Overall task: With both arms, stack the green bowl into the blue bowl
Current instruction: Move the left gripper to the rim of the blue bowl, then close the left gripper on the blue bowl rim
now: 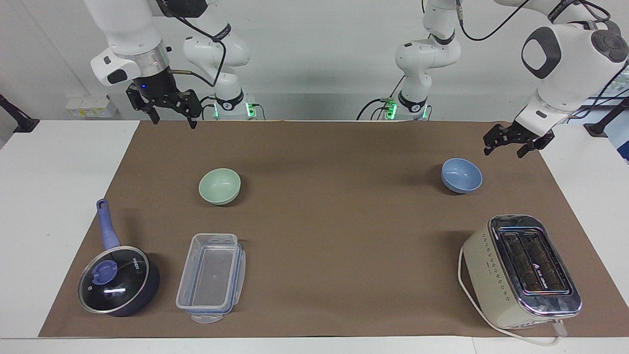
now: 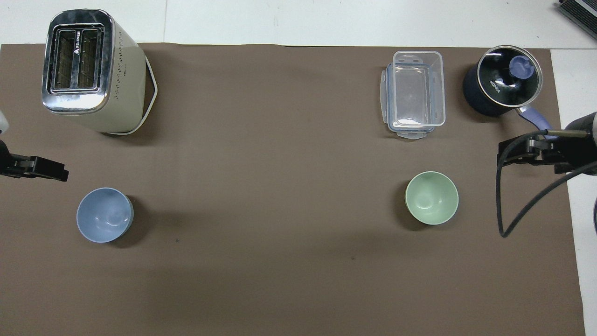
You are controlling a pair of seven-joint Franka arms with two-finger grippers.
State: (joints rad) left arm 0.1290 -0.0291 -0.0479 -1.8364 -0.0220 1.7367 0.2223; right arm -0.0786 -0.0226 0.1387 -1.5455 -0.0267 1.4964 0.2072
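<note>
Two white robot arms wait above a brown mat, neither holding anything. Nearest the robots, the right gripper (image 1: 170,114) hangs with fingers apart over the mat's edge at the right arm's end; the left gripper (image 1: 509,141), also apart and empty, hovers high at about two o'clock from the small matte periwinkle-blue bowl (image 1: 461,175) in the facing view, seemingly poised for it. The matching pale mint-green bowl (image 1: 219,186) sits upright well apart, toward the right arm's end, with bare mat between the two for carrying. Farther out stand a clear plastic lidded container (image 1: 211,277), a dark glass-lidded pot with a blue handle (image 1: 115,281) and a cream toaster (image 1: 523,271), all clear of that lane.
</note>
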